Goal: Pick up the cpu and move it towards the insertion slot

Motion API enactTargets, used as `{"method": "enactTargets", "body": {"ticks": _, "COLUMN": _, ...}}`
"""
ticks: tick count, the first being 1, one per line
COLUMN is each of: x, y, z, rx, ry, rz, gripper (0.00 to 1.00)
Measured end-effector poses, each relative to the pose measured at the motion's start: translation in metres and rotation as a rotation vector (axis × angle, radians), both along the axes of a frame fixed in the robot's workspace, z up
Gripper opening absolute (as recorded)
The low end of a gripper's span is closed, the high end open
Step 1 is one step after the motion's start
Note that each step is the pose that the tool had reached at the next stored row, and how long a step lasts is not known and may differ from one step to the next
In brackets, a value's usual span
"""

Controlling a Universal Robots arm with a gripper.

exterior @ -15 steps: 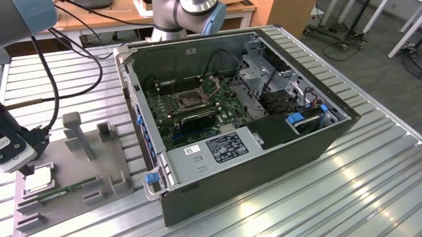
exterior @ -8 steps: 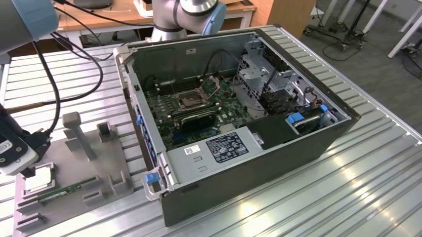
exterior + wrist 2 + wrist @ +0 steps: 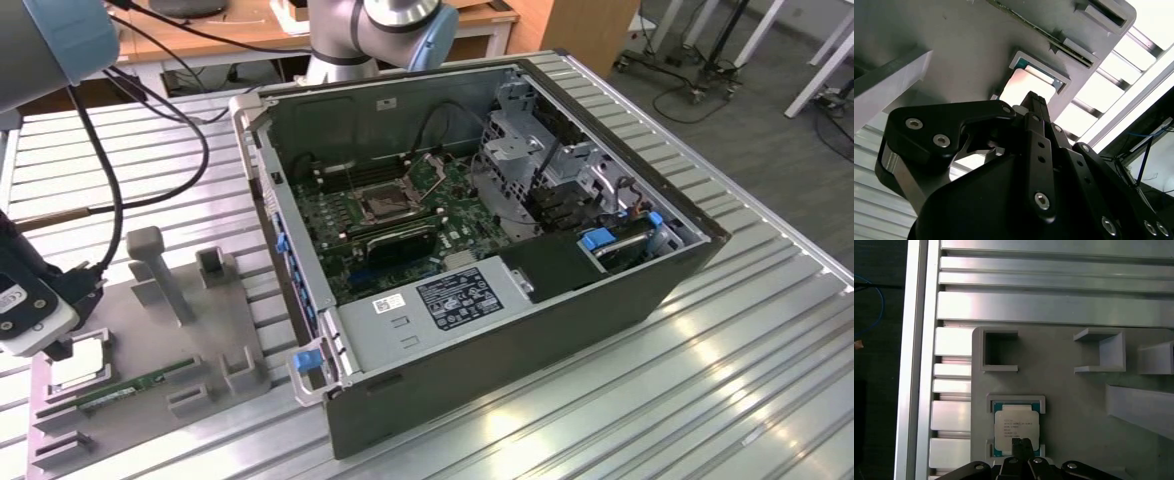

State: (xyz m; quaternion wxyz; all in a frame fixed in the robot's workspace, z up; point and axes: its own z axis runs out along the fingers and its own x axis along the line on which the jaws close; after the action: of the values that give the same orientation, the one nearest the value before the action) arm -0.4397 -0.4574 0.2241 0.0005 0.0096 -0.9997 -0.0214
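The cpu (image 3: 1015,426), a flat square chip with a silver top and blue-green border, lies in a shallow recess of the grey fixture plate (image 3: 1069,405). In the exterior view the cpu (image 3: 84,364) sits at the lower left of the table. My gripper (image 3: 1021,443) hangs just over the chip's edge with its black fingers pressed together and nothing between them. From the second wrist view the gripper (image 3: 1033,97) points at the cpu (image 3: 1029,80). I cannot tell whether it touches the chip. The insertion slot (image 3: 387,206) is the silvery socket on the green board inside the open computer case.
The open computer case (image 3: 534,330) takes up the middle of the slatted metal table (image 3: 747,380). On the fixture plate stand grey holders (image 3: 150,265), and a green memory stick (image 3: 134,384) lies beside the cpu. Black cables (image 3: 114,170) hang at the exterior view's left.
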Motion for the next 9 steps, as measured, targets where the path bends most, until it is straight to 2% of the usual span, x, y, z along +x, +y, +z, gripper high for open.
{"method": "enactTargets", "body": {"ticks": 9, "x": 0.0, "y": 0.0, "z": -0.0013, "rx": 0.0, "ry": -0.0001, "rz": 0.0, "gripper": 0.11}}
